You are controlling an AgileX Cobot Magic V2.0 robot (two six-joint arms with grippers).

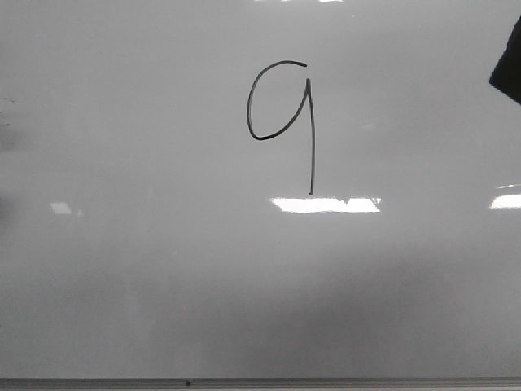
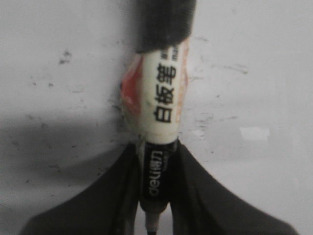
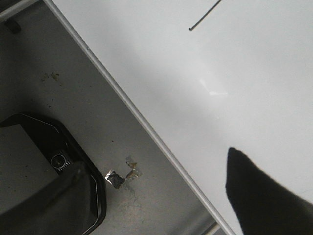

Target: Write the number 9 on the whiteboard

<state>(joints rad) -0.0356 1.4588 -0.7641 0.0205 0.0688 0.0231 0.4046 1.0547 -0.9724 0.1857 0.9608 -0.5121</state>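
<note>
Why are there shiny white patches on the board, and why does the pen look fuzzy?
Front view: lamp glare reflects off the glossy whiteboard under the number 9. Left wrist view: the marker sits too near the lens, so it blurs. Right wrist view: sharp, one faint glint.

Surface beside me: dull grey, scuffed and speckled tabletop [image 3: 73, 98], seen from my right wrist.
Debris: a few small crumpled foil-like scraps [image 3: 122, 174] lying close together on that grey top.
Fixture: dark, glossy-edged black housing [image 3: 44, 181] with a small round lens-like part set in it; what it is I cannot tell.
Light: bright overhead sources, showing as white rectangular glare patches [image 1: 326, 204]; soft shadows.
</note>
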